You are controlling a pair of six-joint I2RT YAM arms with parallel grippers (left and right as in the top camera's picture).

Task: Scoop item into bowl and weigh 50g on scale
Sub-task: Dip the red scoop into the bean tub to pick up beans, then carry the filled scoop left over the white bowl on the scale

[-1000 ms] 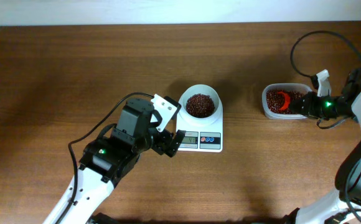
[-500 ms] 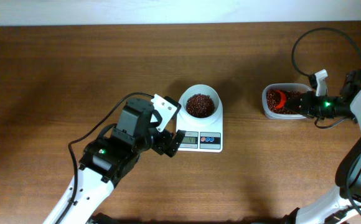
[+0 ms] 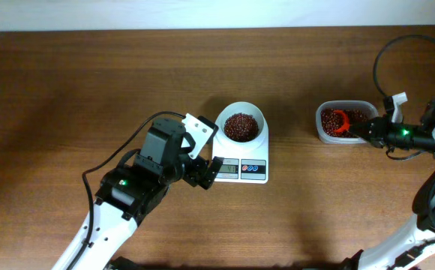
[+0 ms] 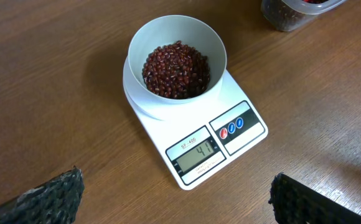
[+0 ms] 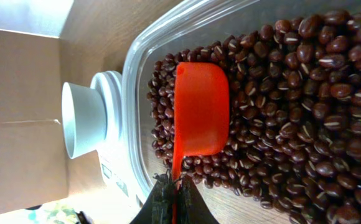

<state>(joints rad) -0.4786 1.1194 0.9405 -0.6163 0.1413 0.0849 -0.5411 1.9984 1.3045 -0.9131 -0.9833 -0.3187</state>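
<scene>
beans (image 4: 176, 70), far too many to count, lie in two heaps: one fills the single white bowl (image 4: 162, 34), the other covers the floor of the single clear tub (image 5: 137, 68). one scale (image 4: 230, 134) sits on the wooden surface (image 3: 90, 75), and the bowl stands on its platform, behind the grey display, which seems to read 41. beside that display are three small round buttons, one orange-red and two blue. the tub sits well to the right of the scale, apart from it. one red scoop (image 5: 200, 109) is in the tub, its broad end resting on the beans and its thin handle pointing away from the scale.

two arms are in view. the left arm comes up from the near left edge and bends toward the scale. its left pincer (image 4: 174, 202) hangs just in front of and to the left of the scale, with the fingers spread wide and nothing between them. the wrist view looks down over the display and the bowl. the right arm reaches in from the far right, stretched low and nearly level on the side of the tub away from the scale. its right pincer (image 5: 171, 199) is closed tight on the end of the scoop's handle, at the tub's rim.
</scene>
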